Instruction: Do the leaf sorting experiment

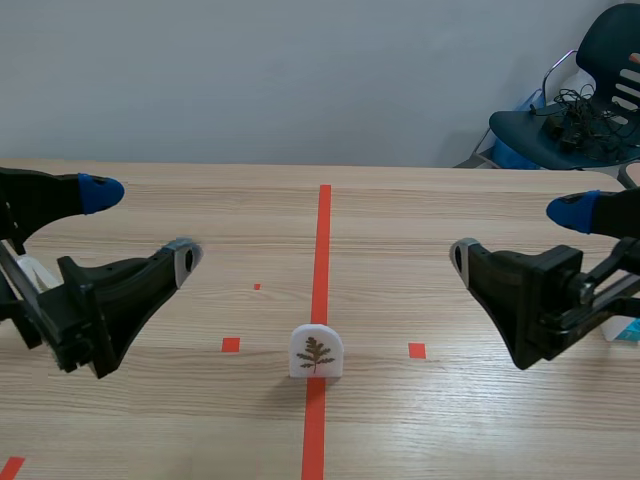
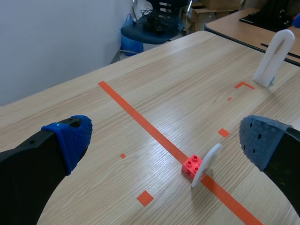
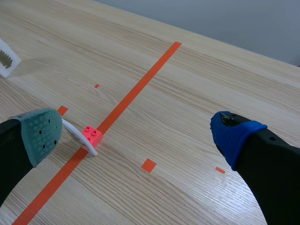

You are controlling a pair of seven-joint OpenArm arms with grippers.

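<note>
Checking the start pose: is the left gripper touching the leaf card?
Apart. The scene view shows a clear gap between the left gripper and the leaf card.

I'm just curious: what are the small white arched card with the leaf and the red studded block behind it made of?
White arched leaf card: seemingly thin rigid plastic, matt; it stands stiff on edge. Red studded block: likely moulded plastic, glossy, with toy-brick studs.

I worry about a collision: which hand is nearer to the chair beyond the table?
Right. The right hand is on the chair's side of the table; the left hand is across the tape line, farther away.
</note>
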